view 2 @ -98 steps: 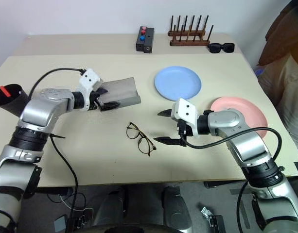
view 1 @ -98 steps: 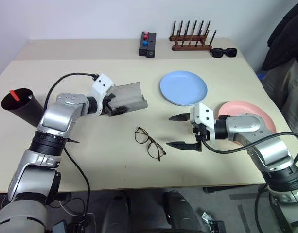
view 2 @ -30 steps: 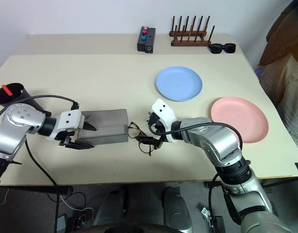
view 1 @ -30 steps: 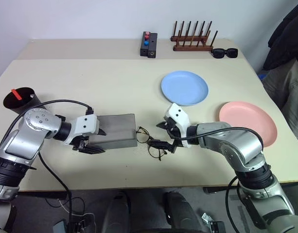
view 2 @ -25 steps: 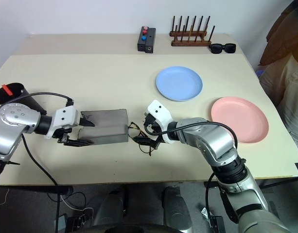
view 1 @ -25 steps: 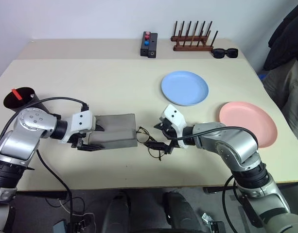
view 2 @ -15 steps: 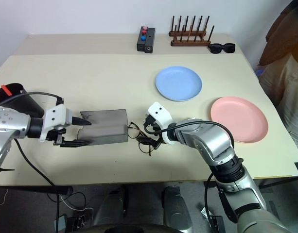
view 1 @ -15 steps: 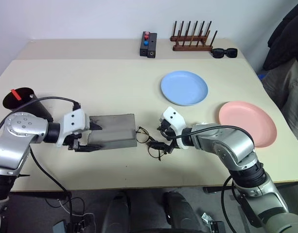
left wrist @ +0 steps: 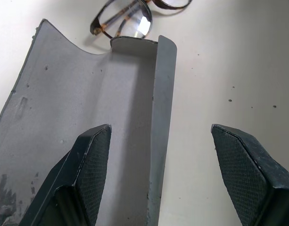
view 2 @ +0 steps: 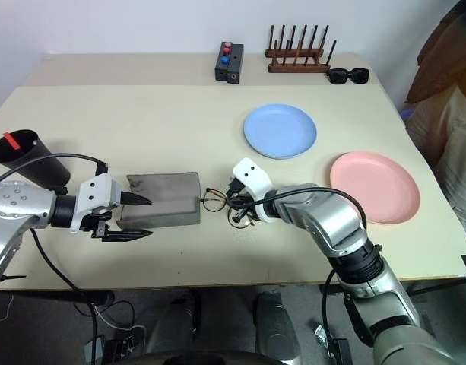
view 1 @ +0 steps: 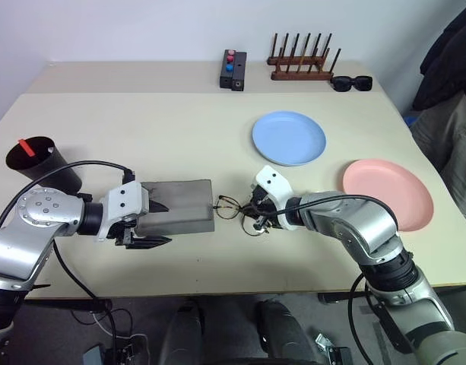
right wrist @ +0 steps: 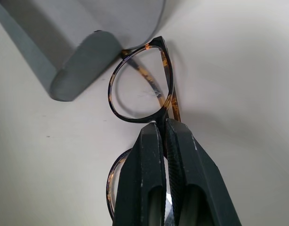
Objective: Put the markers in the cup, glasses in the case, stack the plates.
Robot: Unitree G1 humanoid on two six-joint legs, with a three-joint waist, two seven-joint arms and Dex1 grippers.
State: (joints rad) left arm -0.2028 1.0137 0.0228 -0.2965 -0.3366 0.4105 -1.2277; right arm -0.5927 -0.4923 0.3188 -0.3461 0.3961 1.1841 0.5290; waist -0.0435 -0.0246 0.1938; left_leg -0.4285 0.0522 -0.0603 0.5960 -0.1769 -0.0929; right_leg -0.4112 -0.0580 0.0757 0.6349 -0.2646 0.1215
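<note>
Beige desk point(view 1: 141, 129) fills your view, pushed against a white wall, with everything for the job spread across it. Your right tool point(right wrist: 164, 134) has its two black fingers pressed together on the bridge of the glasses point(view 1: 236, 209), which sit near the middle of the desk with one lens right at the open end of the grey case point(view 1: 178, 205). That case lies open on the desk just left of the glasses, its inner lining facing up. Your left tool point(view 1: 147, 224) is at the case's near-left end with its fingers point(left wrist: 90, 160) spread apart; one finger is over the lining and the other is out over bare desk past the case's edge, so it is not clamped on anything. You can see the black cup point(view 1: 36, 162) at the far left edge of the desk, well apart from the case, with a red-capped marker point(view 1: 24, 146) standing in it. A second marker cannot be made out. Over on your right, the light blue plate point(view 1: 289, 138) lies flat behind the glasses and the salmon pink plate point(view 1: 387, 193) lies separately, near the right edge; they are not stacked. Along the back of the desk sit a small black box with red and blue buttons point(view 1: 233, 69), a wooden peg rack point(view 1: 301, 61) and chunky black sunglasses point(view 1: 350, 82).
</note>
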